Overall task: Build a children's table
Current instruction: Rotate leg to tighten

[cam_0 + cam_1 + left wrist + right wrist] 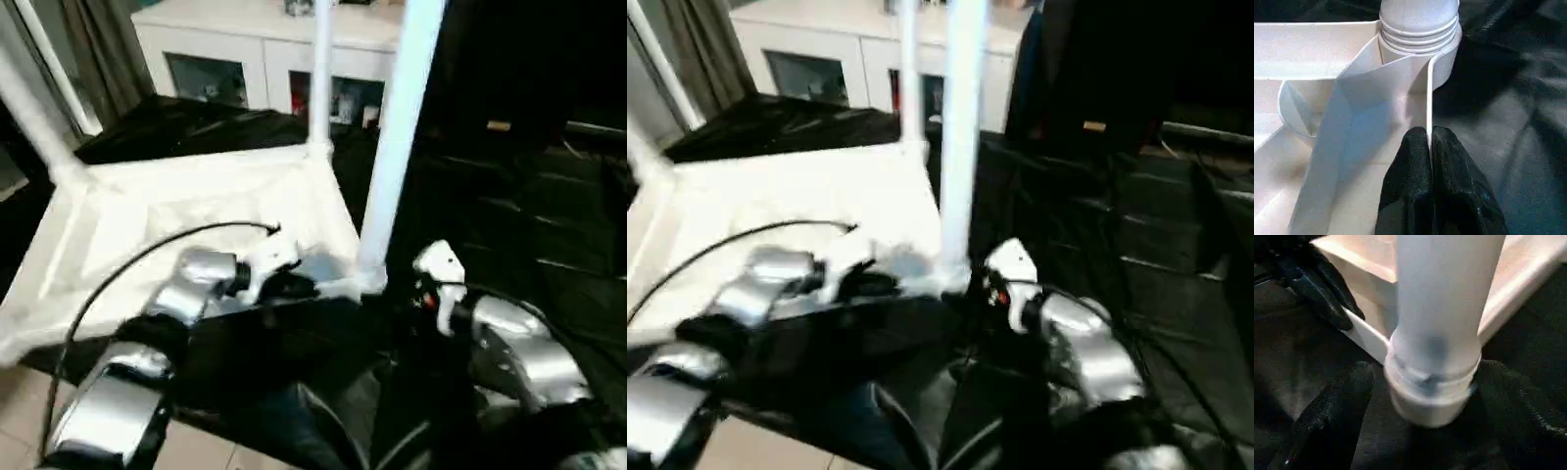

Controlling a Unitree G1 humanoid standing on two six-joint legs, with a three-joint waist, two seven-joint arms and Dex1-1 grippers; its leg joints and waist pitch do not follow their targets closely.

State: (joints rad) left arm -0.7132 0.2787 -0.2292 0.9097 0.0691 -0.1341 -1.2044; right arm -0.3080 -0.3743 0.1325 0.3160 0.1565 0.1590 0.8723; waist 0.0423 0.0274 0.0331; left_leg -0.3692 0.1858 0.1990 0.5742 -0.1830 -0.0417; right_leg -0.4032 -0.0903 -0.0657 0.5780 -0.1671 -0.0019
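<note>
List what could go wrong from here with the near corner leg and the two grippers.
1. The right gripper stands open around the near leg at its socket; if the leg is not fully seated, it may lean or drop out.
2. The left gripper is shut on the tabletop's thin rim beside that socket; a pull could tilt the tabletop and disturb the other upright legs.
3. The black sheet underneath looks slippery, so the tabletop might slide.

White square tabletop (196, 211) lay upside down on black sheeting, ribbed underside up. Three white cylindrical legs stood upright in corner sockets: near-right leg (397, 137), far-right leg (319, 73), far-left leg (29, 108) tilted.
</note>
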